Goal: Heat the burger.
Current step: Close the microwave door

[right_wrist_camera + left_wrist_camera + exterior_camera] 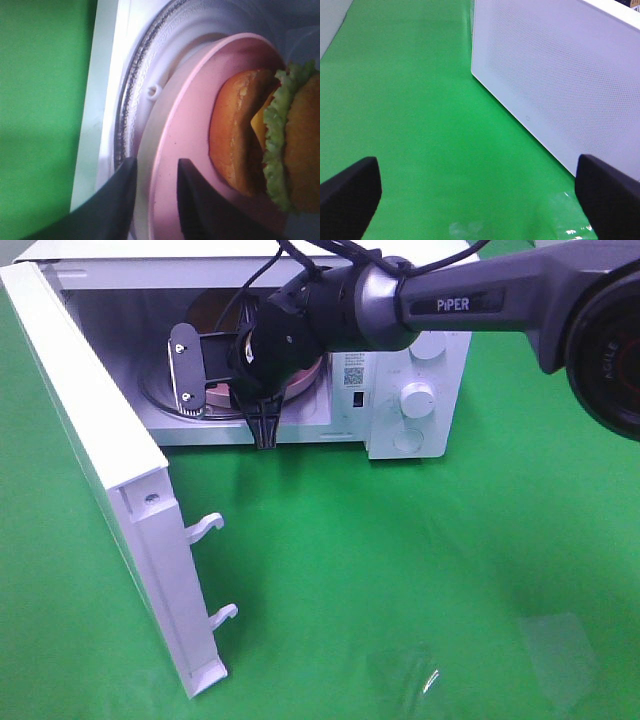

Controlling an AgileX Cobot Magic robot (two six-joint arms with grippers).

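The burger point(265, 145), with its golden-brown bun, green lettuce and yellow cheese, sits on a pink plate point(195, 115) that lies on the glass turntable point(145, 65) inside the open microwave point(420, 390). My right gripper point(155, 165) reaches into the oven cavity, its two dark fingers standing on either side of the plate's rim with a gap to it, so it is open. In the exterior high view the right gripper point(262, 405) and arm hide part of the burger; its brown bun and parts of the pink plate point(308, 375) show. My left gripper point(480, 200) is open above the green table, holding nothing.
The microwave door point(100, 460) swings wide open toward the front left, its latch hooks point(205, 528) sticking out. In the left wrist view the outer face of the door point(560, 75) stands close beside the left gripper. A green cloth point(420, 570) covers the table.
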